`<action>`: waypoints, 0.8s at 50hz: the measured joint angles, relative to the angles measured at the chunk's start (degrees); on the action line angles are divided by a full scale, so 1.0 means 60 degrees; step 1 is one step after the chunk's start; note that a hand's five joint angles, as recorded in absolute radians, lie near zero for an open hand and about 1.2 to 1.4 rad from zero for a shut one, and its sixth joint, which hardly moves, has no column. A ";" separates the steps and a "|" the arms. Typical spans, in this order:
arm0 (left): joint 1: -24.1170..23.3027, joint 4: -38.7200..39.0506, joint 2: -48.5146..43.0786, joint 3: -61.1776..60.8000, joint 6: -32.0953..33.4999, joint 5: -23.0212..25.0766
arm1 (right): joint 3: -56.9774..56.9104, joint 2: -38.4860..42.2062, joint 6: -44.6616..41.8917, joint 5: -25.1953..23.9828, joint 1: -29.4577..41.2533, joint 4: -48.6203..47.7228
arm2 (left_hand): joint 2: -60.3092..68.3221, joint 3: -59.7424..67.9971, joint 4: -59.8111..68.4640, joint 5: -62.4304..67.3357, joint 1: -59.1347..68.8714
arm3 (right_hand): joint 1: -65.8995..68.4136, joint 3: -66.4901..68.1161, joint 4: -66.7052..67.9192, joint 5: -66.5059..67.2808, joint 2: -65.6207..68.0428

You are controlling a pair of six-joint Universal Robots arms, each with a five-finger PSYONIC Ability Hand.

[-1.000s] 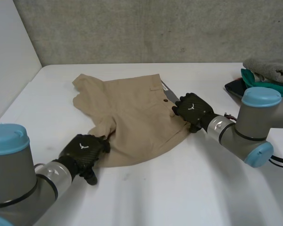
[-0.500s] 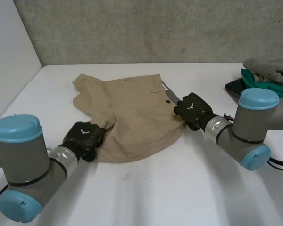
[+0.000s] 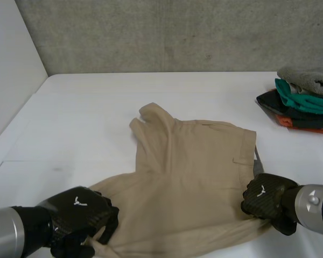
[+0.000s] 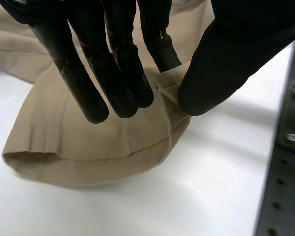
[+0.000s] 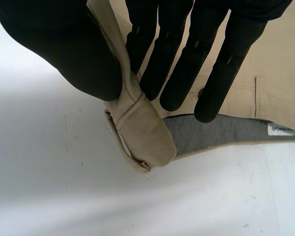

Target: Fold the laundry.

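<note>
A pair of tan shorts [image 3: 188, 172] lies spread across the white table [image 3: 86, 118], drawn toward the near edge. My left hand [image 3: 78, 217] pinches the near left hem of the shorts [image 4: 98, 147] between thumb and fingers [image 4: 123, 73]. My right hand [image 3: 266, 196] grips the waistband corner at the near right; in the right wrist view the tan waistband [image 5: 137, 128] is clamped between thumb and fingers [image 5: 182, 73], with the grey inner lining [image 5: 211, 132] showing beside it.
A stack of folded clothes [image 3: 304, 97], grey on top, then green, dark and orange, sits at the far right of the table. A grey wall stands behind the table, a white wall along its left side.
Both hands have closed on the shorts and pulled them toward the near edge. The shorts slid from the far left middle to the near middle and spread wider.
</note>
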 measured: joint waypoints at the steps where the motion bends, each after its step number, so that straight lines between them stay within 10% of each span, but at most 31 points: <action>1: 0.0045 -0.0026 -0.0027 0.0006 0.0123 0.0072 | 0.0051 -0.0022 -0.0019 -0.0049 -0.0035 -0.0051 | 0.0000 -0.0002 0.0000 0.0000 0.0000 | 0.0000 0.0000 0.0000 0.0008 0.0000; 8: 0.0022 0.1523 -0.1040 0.0658 0.0355 -0.0269 | -0.0510 0.0773 0.0827 -0.0095 -0.0015 -0.0862 | 0.0001 0.0000 0.0001 0.0000 0.0000 | 0.0000 -0.0001 0.0000 0.0079 0.0000; 22: -0.1570 0.8582 -0.5242 0.4938 -0.2301 -0.2960 | -0.3392 0.3216 0.4147 0.2364 0.0926 -0.5549 | 0.0011 0.0005 0.0005 0.0046 0.0000 | 0.0000 0.0000 0.0001 0.0142 0.0000; 40: -0.1673 0.9632 -0.8586 1.0895 -0.2357 -0.4155 | -0.6440 0.5162 0.4501 0.2697 0.1331 -1.0894 | 0.0031 0.0040 0.0008 0.0105 0.0000 | 0.0000 0.0072 0.0006 0.0154 0.0000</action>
